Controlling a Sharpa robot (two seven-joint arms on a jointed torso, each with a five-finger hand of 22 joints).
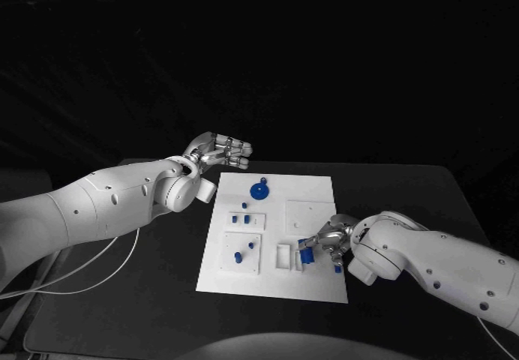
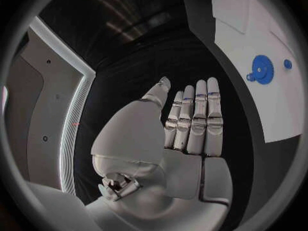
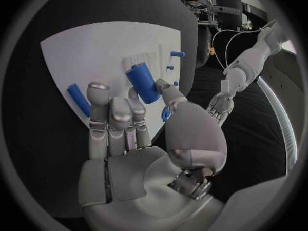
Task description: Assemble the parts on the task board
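The white task board (image 1: 313, 206) lies in the middle of the table. On it are a blue gear (image 1: 259, 191), two small blue pegs (image 1: 240, 220) and a blue peg (image 1: 238, 257). My right hand (image 1: 330, 240) hovers over the board's near right part and pinches a blue cylinder (image 3: 142, 82) between thumb and fingers; the cylinder (image 1: 308, 256) is held in the air by a white slot block (image 1: 283, 255). Another blue part (image 3: 79, 98) lies on the board (image 3: 96, 51) past the fingers. My left hand (image 1: 222, 154) is flat and holds nothing, off the board's far left corner. The left wrist view shows the gear (image 2: 261, 68).
A white cable (image 1: 97, 270) loops over the black table at the near left, beneath my left arm. A small blue piece (image 1: 337, 268) sits by my right wrist near the board's near right edge. My left arm (image 3: 247, 61) appears in the right wrist view.
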